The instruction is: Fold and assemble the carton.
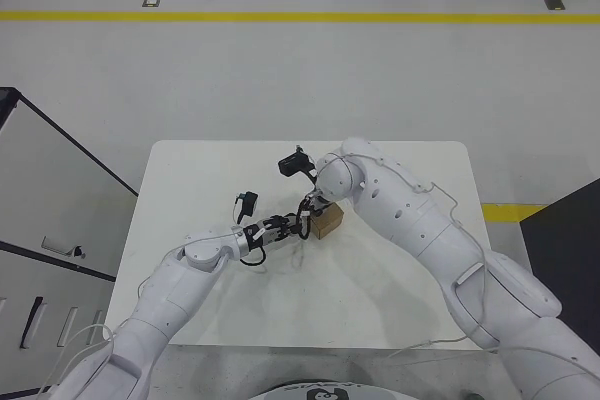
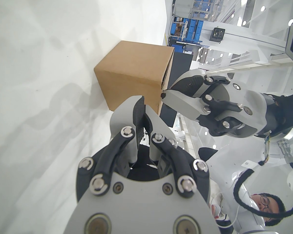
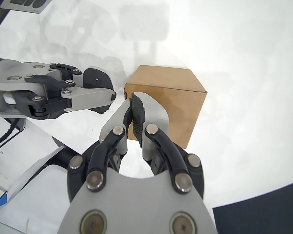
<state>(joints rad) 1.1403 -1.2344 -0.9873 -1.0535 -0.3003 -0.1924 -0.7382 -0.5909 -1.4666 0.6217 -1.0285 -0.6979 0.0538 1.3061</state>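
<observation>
A small brown carton (image 1: 329, 222) stands on the white table (image 1: 400, 290) as a closed cube. In the left wrist view the carton (image 2: 134, 74) is just beyond my left gripper (image 2: 142, 104), which is shut with nothing in it and sits close to a lower side face. My right gripper (image 3: 133, 99) is also shut and empty, its tips against the carton's (image 3: 171, 93) top edge. The right gripper's (image 2: 164, 95) tip touches the carton's corner by a flap seam. The left gripper (image 3: 113, 96) stops a small gap short of the carton's side.
Both arms meet at the table's middle in the top view. Bare table lies in front of and to the right of the carton. A grey cabinet (image 1: 40, 180) stands left of the table. Pale grey floor (image 3: 258, 208) shows past the table's edge.
</observation>
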